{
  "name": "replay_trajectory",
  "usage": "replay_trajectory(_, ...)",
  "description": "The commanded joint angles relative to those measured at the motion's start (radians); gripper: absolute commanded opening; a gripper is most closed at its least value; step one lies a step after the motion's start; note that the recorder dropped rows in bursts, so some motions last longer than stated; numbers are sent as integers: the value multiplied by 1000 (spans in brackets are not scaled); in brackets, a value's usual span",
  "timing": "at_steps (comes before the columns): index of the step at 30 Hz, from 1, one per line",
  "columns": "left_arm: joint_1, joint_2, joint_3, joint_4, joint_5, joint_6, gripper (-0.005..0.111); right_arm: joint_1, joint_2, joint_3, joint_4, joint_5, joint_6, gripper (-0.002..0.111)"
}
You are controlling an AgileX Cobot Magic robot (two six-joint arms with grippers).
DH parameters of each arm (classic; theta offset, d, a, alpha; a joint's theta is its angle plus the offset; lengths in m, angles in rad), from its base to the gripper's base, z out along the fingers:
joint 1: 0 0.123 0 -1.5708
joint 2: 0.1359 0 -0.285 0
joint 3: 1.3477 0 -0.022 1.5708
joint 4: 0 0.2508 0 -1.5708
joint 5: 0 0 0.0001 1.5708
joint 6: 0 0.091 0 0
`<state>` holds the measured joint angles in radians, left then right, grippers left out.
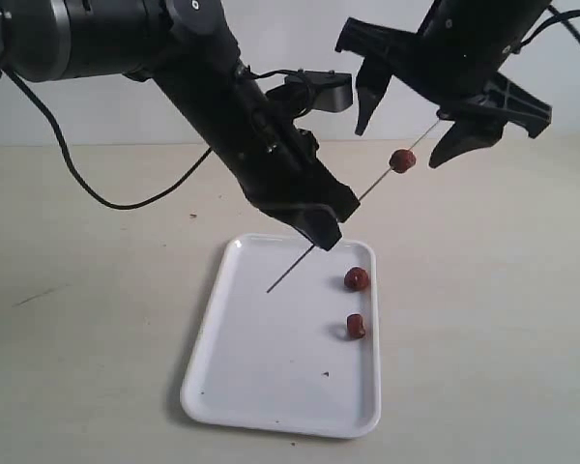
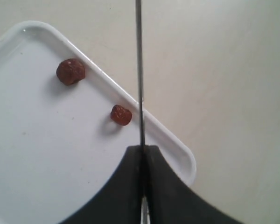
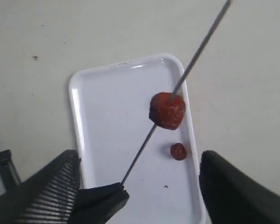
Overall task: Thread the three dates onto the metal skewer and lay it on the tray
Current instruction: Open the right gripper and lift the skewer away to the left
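Grey metal skewer pinched in the clenched left hand, gripped low on its length and tilted. Short lower tip hanging above the white tray, not touching it; long upper part rising toward the right hand. One dark red date threaded on that upper part, well up from the left hand's grip. Right hand released, fingers spread wide either side of the skewer, clear of the date, grasping nothing. Two more dates loose on the tray, close to the long rim on the right arm's side: one near the far corner, the other a little nearer along the same rim, the two apart. Tray flat on the pale desk, a few dark specks on its floor.
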<state>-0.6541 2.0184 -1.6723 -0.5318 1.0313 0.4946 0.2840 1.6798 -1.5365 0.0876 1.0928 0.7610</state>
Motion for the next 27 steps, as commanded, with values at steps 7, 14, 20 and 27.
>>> replay_trajectory(7, 95, -1, -5, 50, 36, -1, 0, 2, -195, -6, -100, -50, -67, 70)
replay_trajectory(14, 215, -8, -5, 113, 120, -12, 0, 2, -273, -6, -161, -237, -173, 70)
replay_trajectory(20, 318, -62, -5, 134, 122, -19, 0, 2, -306, -6, -203, -320, -204, 70)
replay_trajectory(27, 366, -125, -3, 205, 147, -22, 0, 2, -297, -6, -199, -194, -476, 70)
